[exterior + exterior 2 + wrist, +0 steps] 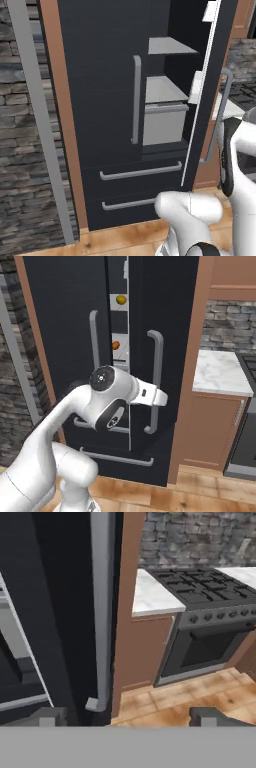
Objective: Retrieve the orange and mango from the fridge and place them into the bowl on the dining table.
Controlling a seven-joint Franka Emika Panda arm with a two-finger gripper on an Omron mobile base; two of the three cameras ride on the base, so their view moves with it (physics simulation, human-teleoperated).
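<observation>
The dark charcoal fridge (100,75) (60,306) stands in front of me, its right door (212,100) swung partly out. Through the gap between the doors, the yellow-green mango (120,300) lies on an upper shelf and the round orange (115,345) on the shelf below. My gripper (128,717) (161,398) is open beside the right door's long grey handle (102,612) (156,381). The handle's lower end lies just ahead between the wide-spread fingertips (47,716), and nothing is held. The bowl and the dining table are out of view.
Grey inner shelves and a bin (165,120) show past the open door, with two drawers (140,172) below. To the right are a brown cabinet with a marble top (220,373) and a black stove with an oven (210,587). The floor (200,697) is wood.
</observation>
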